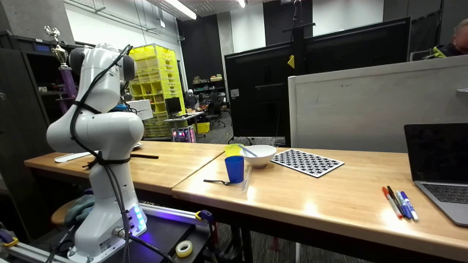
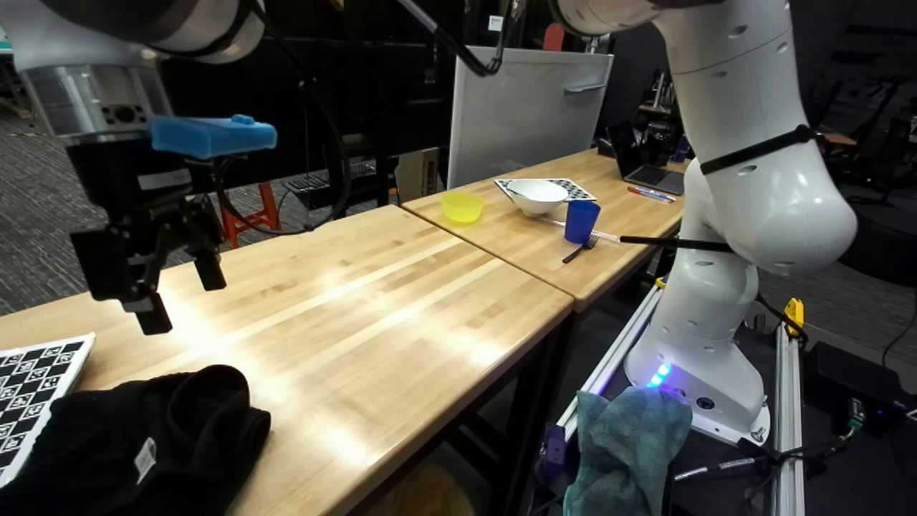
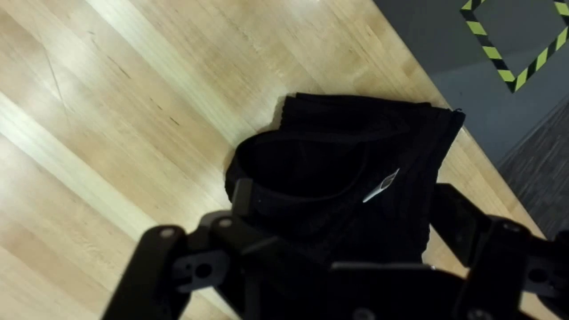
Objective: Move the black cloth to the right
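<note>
The black cloth [image 2: 143, 444] lies crumpled on the wooden table in an exterior view, with a small white label. In the wrist view the cloth [image 3: 391, 138] lies near the table edge, its round opening facing up. My gripper [image 2: 183, 295] hangs above the table, apart from the cloth. In the wrist view the fingers of the gripper [image 3: 344, 204] are wide apart, with the cloth below and between them. Nothing is held. In an exterior view the gripper is hidden behind the arm, and the cloth is mostly hidden there too.
A checkered board [image 2: 36, 387] lies beside the cloth, partly under it. Farther along stand a yellow bowl [image 2: 463, 207], a white bowl [image 2: 537, 196] and a blue cup [image 2: 581, 221], with a fork [image 2: 581, 249]. A laptop [image 1: 442, 164] and pens [image 1: 400, 204] lie at the far end.
</note>
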`<act>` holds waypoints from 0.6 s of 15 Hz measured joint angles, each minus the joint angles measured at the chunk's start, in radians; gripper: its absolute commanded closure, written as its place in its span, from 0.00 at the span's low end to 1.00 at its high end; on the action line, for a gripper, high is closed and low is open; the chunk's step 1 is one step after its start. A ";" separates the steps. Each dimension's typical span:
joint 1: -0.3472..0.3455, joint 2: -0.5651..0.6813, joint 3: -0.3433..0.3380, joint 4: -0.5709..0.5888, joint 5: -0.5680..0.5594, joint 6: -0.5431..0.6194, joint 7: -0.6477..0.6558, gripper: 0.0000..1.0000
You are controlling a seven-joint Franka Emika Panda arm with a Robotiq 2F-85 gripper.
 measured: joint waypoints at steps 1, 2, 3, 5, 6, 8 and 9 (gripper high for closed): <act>0.005 0.016 0.000 0.007 -0.005 0.012 -0.020 0.00; 0.007 0.032 -0.001 0.013 -0.009 0.030 -0.046 0.00; 0.007 0.049 -0.002 0.017 -0.011 0.049 -0.074 0.00; 0.005 0.081 -0.007 0.023 -0.011 0.089 -0.130 0.00; 0.004 0.097 -0.012 0.027 -0.012 0.110 -0.158 0.00; 0.002 0.133 -0.023 0.045 -0.012 0.150 -0.198 0.00; 0.002 0.153 -0.029 0.060 -0.012 0.164 -0.206 0.00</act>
